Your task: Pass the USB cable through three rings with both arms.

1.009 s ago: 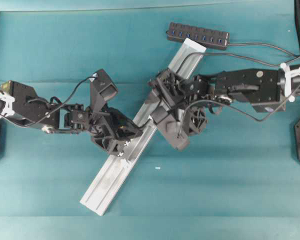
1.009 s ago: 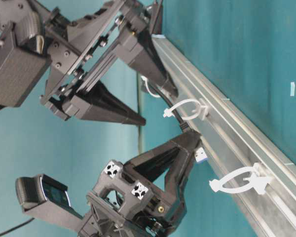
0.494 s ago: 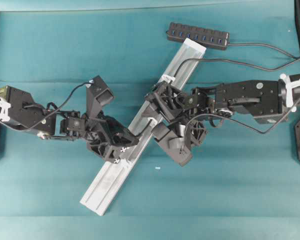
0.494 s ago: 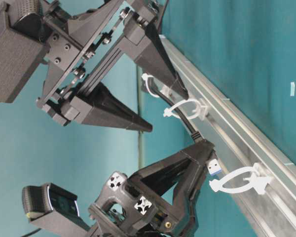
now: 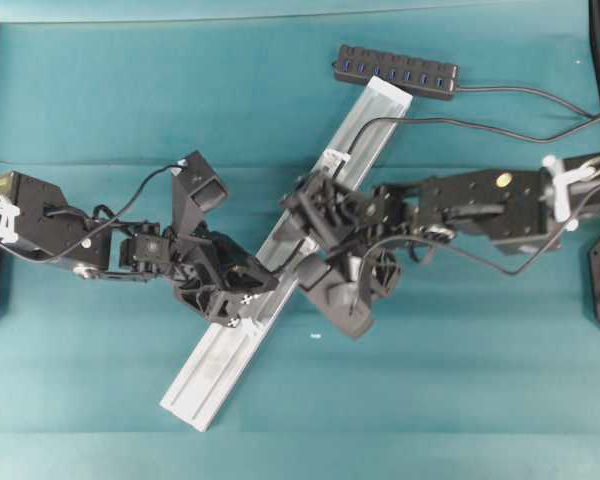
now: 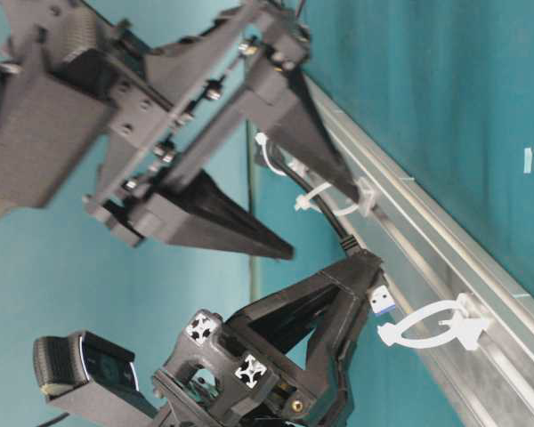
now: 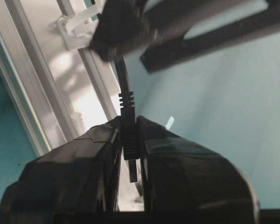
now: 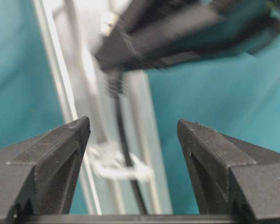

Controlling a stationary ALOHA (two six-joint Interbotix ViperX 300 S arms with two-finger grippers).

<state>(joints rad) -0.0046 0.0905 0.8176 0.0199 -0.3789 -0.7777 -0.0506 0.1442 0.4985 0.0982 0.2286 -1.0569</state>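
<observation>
Two fingers of the left gripper point(image 7: 129, 154) are pressed together on the plug of the USB cable point(image 7: 126, 100) — the ribbed strain relief stands just clear of the fingertips, and the cord runs straight on from it, away from the wrist and alongside the rail point(image 7: 56, 93). In the table-level view the plug's blue-tipped end point(image 6: 384, 301) sticks out past the left gripper point(image 6: 360, 276) toward the nearest ring point(image 6: 432, 325), close to it but not inside; the cord leads back through the middle ring point(image 6: 334, 200), its long axis following the rail point(image 6: 481, 294). Beyond that, the right gripper point(image 8: 133, 140) is spread wide, gripping nothing — the cord point(image 8: 123, 140) passes between its fingers, through a white ring point(image 8: 114, 165). Overhead, both grippers meet over the diagonal rail point(image 5: 215, 365), with the black hub point(image 5: 395, 70) at its far end.
</observation>
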